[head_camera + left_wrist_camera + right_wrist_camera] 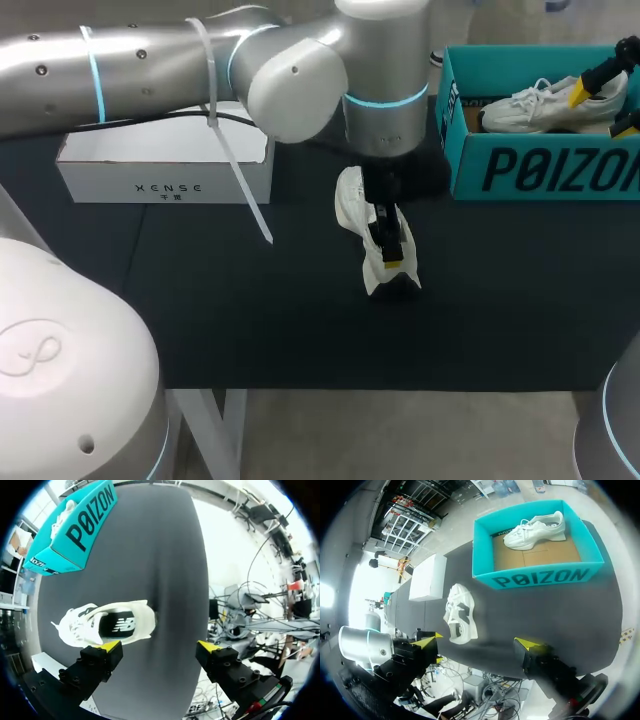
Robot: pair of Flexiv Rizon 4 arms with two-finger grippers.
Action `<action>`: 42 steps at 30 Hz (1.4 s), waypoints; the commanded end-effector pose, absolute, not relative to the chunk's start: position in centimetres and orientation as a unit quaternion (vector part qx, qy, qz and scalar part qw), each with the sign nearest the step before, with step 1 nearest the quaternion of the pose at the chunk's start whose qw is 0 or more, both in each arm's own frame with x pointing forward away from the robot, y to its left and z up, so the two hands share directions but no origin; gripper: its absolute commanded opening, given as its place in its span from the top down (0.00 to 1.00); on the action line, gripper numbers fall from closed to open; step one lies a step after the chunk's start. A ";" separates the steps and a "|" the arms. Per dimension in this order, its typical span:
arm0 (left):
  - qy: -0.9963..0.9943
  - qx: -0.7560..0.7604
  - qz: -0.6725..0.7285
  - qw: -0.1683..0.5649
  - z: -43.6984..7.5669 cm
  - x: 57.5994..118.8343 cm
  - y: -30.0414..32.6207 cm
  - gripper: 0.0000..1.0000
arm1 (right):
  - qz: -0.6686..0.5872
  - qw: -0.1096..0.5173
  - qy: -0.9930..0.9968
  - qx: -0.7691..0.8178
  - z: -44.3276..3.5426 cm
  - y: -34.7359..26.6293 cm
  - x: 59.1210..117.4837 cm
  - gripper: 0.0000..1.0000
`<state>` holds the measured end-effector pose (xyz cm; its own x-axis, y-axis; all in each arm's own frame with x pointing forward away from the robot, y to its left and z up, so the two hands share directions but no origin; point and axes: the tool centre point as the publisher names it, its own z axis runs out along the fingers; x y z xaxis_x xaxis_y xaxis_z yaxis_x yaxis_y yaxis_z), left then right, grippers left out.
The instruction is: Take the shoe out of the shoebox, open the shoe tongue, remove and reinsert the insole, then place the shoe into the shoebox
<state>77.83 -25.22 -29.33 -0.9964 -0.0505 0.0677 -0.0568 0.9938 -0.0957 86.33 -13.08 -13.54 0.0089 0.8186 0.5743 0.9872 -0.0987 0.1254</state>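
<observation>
Your left arm (200, 60) comes in low across the head view, and its left gripper (160, 646) hangs over the shoe (107, 625) with its fingers spread wide, holding nothing. Seen from the left wrist, the shoe lies on the black table (250, 320) just beside one yellow tip, its mouth facing up at you and the insole showing inside. It sits out on the mat, apart from the teal shoebox (540, 170) and near that box's front corner.

A white box (165, 165) stands along the far edge, well apart from the shoe. Between the shoe and the table's near edge you have a broad stretch of bare mat.

Your right gripper (605, 108) is above the shoebox, its fingers also spread wide and holding nothing. A second shoe (535, 527) lies inside against the box's far wall, with bare cardboard floor between it and the front wall.
</observation>
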 end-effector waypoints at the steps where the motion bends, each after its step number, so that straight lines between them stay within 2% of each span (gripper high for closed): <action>1: -0.998 0.021 0.049 0.028 -30.7 78.2 -25.9 0.00 | -0.264 0.159 -0.652 -0.692 -13.6 -13.1 86.4 0.00; 42: -0.999 0.008 0.038 -0.002 -39.8 79.2 -29.0 0.00 | -0.264 0.159 -0.652 -0.692 -13.6 -13.1 86.4 0.00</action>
<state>79.22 -28.46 -39.11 -0.9999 -0.0143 0.0015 -0.0144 0.9965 -0.0826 86.33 -13.08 -13.54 0.0089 0.8186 0.5743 0.9872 -0.0988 0.1254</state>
